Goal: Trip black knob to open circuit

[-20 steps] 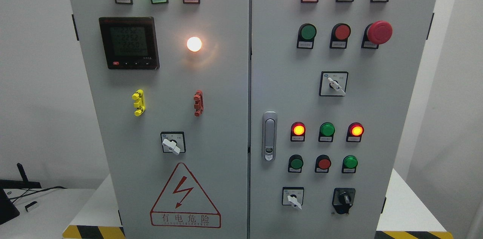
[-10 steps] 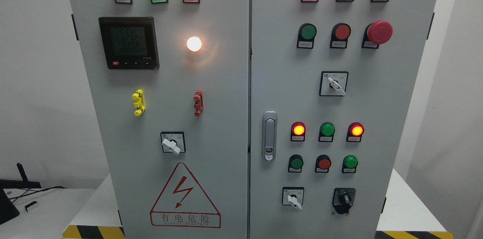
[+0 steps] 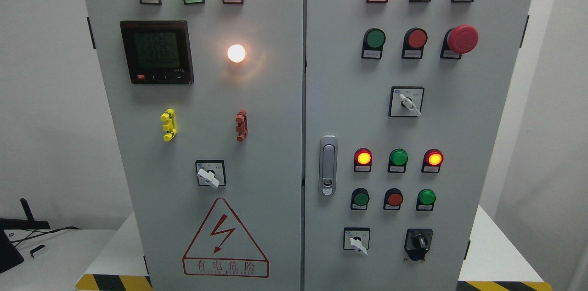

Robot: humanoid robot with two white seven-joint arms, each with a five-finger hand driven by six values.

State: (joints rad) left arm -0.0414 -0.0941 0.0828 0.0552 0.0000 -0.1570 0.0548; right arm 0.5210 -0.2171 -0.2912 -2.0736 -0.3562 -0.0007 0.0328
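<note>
Black knob (image 3: 418, 241) is mounted at the lower right of the cabinet's right door (image 3: 482, 144), low enough to be reached from the front, and is untouched; neither hand is seen, so their state cannot be told. Just to its left a white selector switch (image 3: 357, 241) is set, presumably grouped with it for operation. Higher up, lit indicator lamps (image 3: 363, 157) are placed at eye level for reading, suggesting the circuit is not yet opened.
</note>
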